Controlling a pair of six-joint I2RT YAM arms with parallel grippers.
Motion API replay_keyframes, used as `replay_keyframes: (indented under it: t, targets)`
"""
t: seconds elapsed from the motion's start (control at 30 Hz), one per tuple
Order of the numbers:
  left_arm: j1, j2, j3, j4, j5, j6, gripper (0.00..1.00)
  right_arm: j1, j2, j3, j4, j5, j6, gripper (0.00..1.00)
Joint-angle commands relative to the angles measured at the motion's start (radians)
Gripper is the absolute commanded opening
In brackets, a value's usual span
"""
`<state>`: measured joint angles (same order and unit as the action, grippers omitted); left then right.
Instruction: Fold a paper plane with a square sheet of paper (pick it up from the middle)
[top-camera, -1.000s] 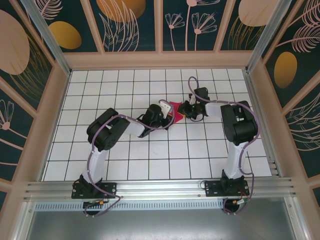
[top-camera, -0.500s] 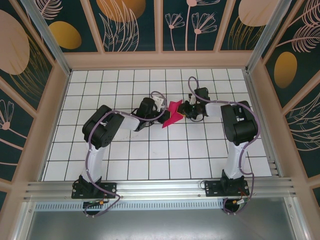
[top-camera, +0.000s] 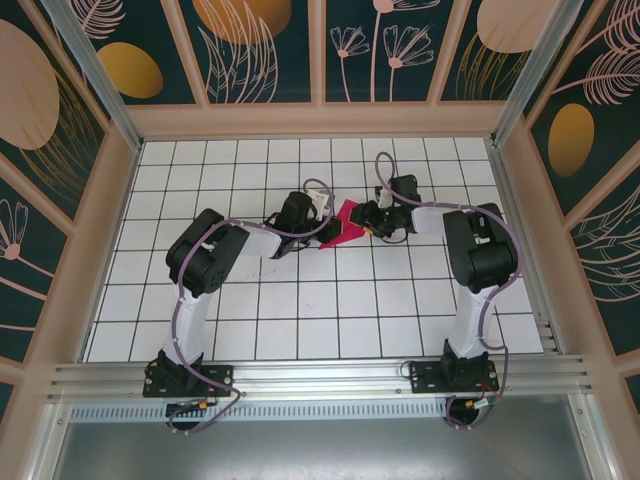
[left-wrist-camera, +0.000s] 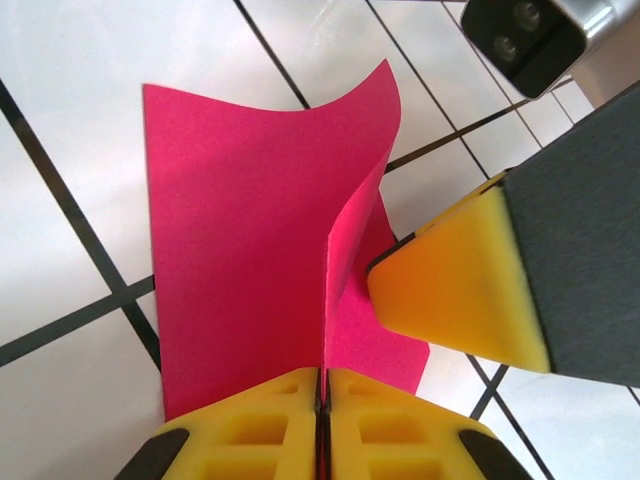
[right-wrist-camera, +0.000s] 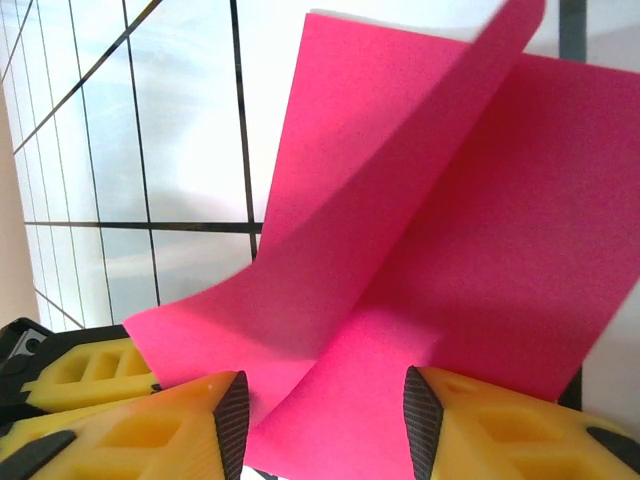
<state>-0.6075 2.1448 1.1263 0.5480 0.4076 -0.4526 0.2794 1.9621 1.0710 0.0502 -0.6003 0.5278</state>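
Your left gripper (left-wrist-camera: 323, 385) pinches the paper (top-camera: 345, 222) at its fold, mid-table between both arms. Your right gripper (right-wrist-camera: 325, 410) is spread around it, not squeezing. With just one small pinch, the paper may flop, twist or slip out.

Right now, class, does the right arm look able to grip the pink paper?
Probably yes. The right gripper has its jaws open with the paper lying between them, and nothing blocks the way. The left gripper pinches the same sheet at its raised fold.
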Motion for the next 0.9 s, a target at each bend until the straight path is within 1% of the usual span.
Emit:
replay_keyframes:
  t: [0.0,0.07,0.13,0.23,0.4,0.5,0.63,0.7,0.87]
  targets:
    - [0.006,0.017,0.026,-0.023,0.001,-0.019,0.10,-0.019,0.019,-0.058,-0.167,0.119,-0.041,0.50]
    - [0.005,0.009,0.017,-0.013,0.018,-0.034,0.09,-0.019,0.001,-0.050,-0.179,0.117,-0.055,0.50]
    - [0.005,-0.011,-0.001,-0.008,0.026,-0.049,0.07,-0.020,-0.035,-0.037,-0.183,0.091,-0.066,0.50]
    - [0.005,-0.053,-0.044,0.006,0.038,-0.096,0.06,-0.019,-0.120,-0.030,-0.168,0.049,-0.071,0.51]
    - [0.001,-0.123,-0.140,0.053,0.024,-0.232,0.03,-0.017,-0.263,-0.087,-0.108,0.009,-0.074,0.51]
    - [-0.015,-0.162,-0.201,0.092,0.002,-0.321,0.03,-0.012,-0.313,-0.132,-0.085,0.008,-0.071,0.51]
    - [-0.036,-0.186,-0.233,0.117,-0.021,-0.429,0.04,0.008,-0.341,-0.184,-0.054,0.015,-0.059,0.51]
    - [-0.037,-0.181,-0.250,0.157,-0.017,-0.486,0.04,0.023,-0.338,-0.204,-0.029,0.009,-0.048,0.51]
    - [-0.037,-0.171,-0.264,0.200,-0.017,-0.546,0.04,0.066,-0.296,-0.224,0.056,-0.006,-0.003,0.49]
